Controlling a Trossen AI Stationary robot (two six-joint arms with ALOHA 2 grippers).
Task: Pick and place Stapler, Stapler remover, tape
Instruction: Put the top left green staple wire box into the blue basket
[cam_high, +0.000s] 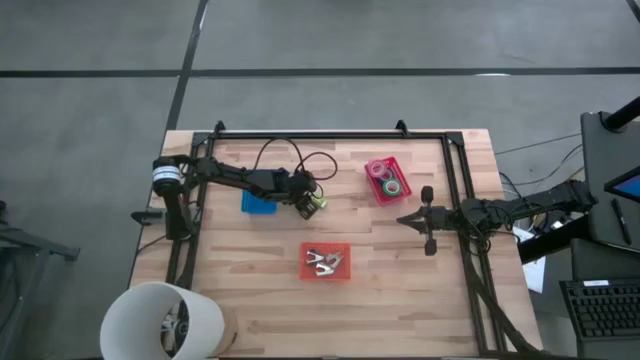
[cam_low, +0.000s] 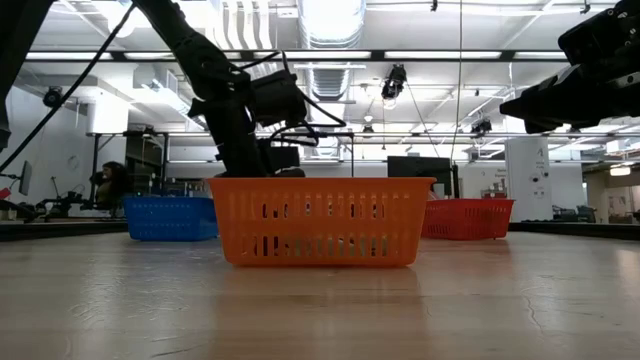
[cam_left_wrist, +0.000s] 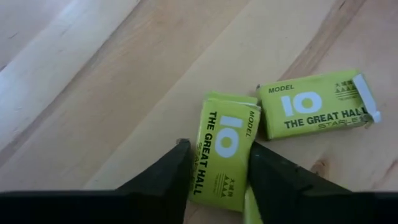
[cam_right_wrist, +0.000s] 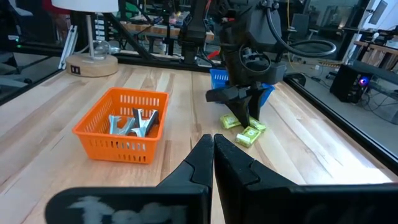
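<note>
"MODEL 10 THE GREAT HALL" is printed on two yellow-green staple boxes lying on the pale wooden tabletop beside the blue bin. The left tool is lowered over one box, its dark fingers parted on either side without visibly clamping it. The right tool, clenched and empty, is held above the tabletop's right side. Tape rolls are seen in the red bin, metal removers in the orange mesh basket.
</note>
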